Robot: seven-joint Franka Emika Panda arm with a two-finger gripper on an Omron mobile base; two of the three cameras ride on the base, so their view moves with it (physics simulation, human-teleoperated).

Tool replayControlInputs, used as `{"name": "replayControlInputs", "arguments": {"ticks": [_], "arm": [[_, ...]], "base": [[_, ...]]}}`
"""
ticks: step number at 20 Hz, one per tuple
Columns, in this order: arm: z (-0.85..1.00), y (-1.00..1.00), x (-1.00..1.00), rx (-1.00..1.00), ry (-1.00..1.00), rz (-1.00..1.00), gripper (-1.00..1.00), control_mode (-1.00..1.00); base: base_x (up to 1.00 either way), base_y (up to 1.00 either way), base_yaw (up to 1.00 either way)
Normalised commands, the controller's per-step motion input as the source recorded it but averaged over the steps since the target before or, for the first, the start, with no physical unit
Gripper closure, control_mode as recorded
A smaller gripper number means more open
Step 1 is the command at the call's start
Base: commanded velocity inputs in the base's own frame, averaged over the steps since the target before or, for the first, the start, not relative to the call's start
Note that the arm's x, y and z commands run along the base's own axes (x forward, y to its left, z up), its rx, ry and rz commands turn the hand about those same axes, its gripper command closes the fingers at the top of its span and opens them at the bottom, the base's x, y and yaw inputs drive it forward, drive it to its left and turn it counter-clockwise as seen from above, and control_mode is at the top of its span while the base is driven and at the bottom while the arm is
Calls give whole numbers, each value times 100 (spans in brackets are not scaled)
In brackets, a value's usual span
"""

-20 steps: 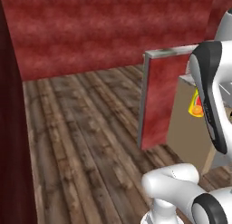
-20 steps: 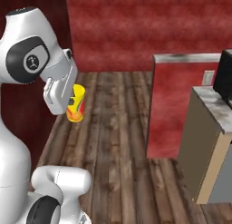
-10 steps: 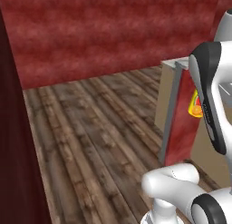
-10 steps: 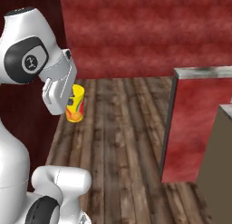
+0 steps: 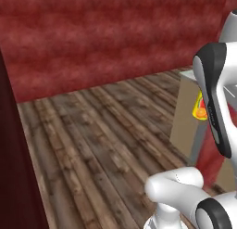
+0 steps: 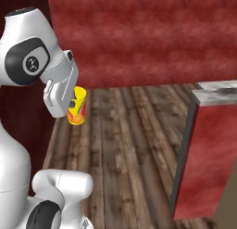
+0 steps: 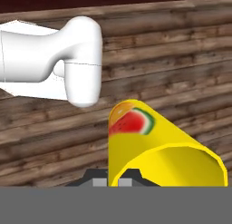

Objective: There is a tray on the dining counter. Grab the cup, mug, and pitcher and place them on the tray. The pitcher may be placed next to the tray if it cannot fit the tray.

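Hand view: the cup (image 7: 149,150), yellow and handleless, lies close under the camera with its open rim towards the lens. Its side carries a printed picture of a red watermelon slice with a green rind and an orange fruit beside it. No lettering, brand or readable writing on it. The gripper (image 7: 113,177) is pressed nearly together on the cup wall at the rim; its dark tips show on both sides of the cup's left edge, one of them inside the rim. Wooden floor (image 7: 172,60) planks lie behind the cup.

Right base view: cup (image 6: 77,106) held upright in the air beside the white hand, clear of the floor (image 6: 134,144). Fruit mark faces this camera, low on the cup's side, red and orange. Gripper (image 6: 72,103) is mostly hidden by the hand housing. A red wall (image 6: 139,33) runs across the back. At right, a red-sided block (image 6: 208,163) with a pale marbled top (image 6: 217,91) stands on the floor, well apart from the cup.

Left base view: a sliver of the cup (image 5: 200,107), yellow with the orange-red mark, peeks from behind the dark-and-white forearm. A tan cabinet side (image 5: 185,121) stands just behind it. No text on the wall, floor or furniture.
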Motion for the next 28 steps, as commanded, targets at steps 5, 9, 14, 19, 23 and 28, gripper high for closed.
{"name": "replayControlInputs", "arguments": {"ticks": [5, 9, 14, 19, 23, 28], "arm": [[0, 0, 0, 0, 0, 0, 100, 100], [0, 0, 0, 0, 0, 0, 100, 100], [0, 0, 0, 0, 0, 0, 100, 100], [0, 0, 0, 0, 0, 0, 100, 100], [0, 0, 0, 0, 0, 0, 100, 100], [0, 0, 0, 0, 0, 0, 100, 100]], "base": [[100, 47, -17], [100, 53, -21], [100, 54, -28], [100, 53, -47], [100, 67, -57], [100, 73, -59]]}}
